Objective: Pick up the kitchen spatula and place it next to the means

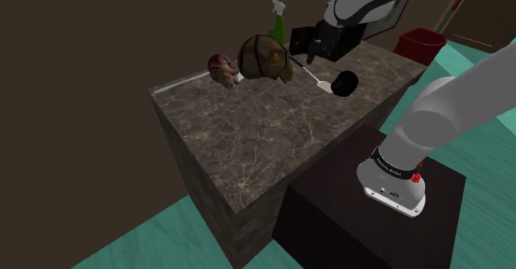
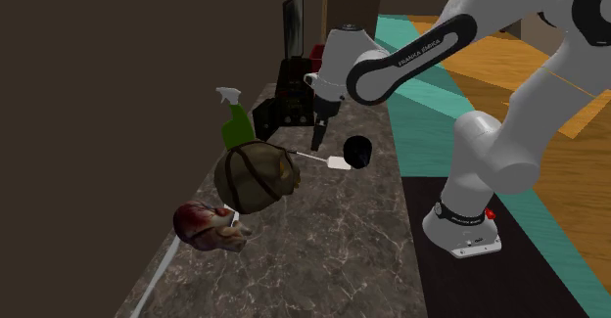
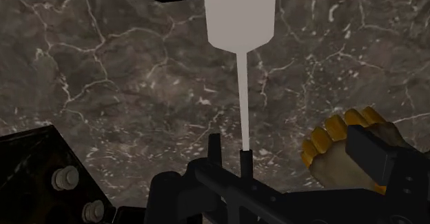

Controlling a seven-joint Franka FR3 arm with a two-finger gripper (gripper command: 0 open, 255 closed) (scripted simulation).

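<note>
Spatula (image 3: 240,23): flat white rectangular blade narrowing to a thin, straight white shaft. It lies over the dark counter (image 1: 248,143), a stone-like marbled top with pale veins, near the counter's far end. The blade end touches a glossy black rounded thing (image 1: 345,83); cannot tell if they are one piece.

Gripper (image 3: 230,147): matte black, fingers spread wide, with the shaft's near end running in between them. It is not yet clamped on the shaft, though contact on one finger is unclear in the wrist view.

Just beside the gripper on the shoulder view's left is a domed olive-brown thing (image 1: 263,56) crossed by dark bands, with a lumpy red-brown mass (image 1: 222,67) next to it. A green spray bottle (image 1: 278,23) with a pale trigger head stands upright behind the dome. A red bin (image 1: 419,42) sits on the floor beyond the counter.
</note>
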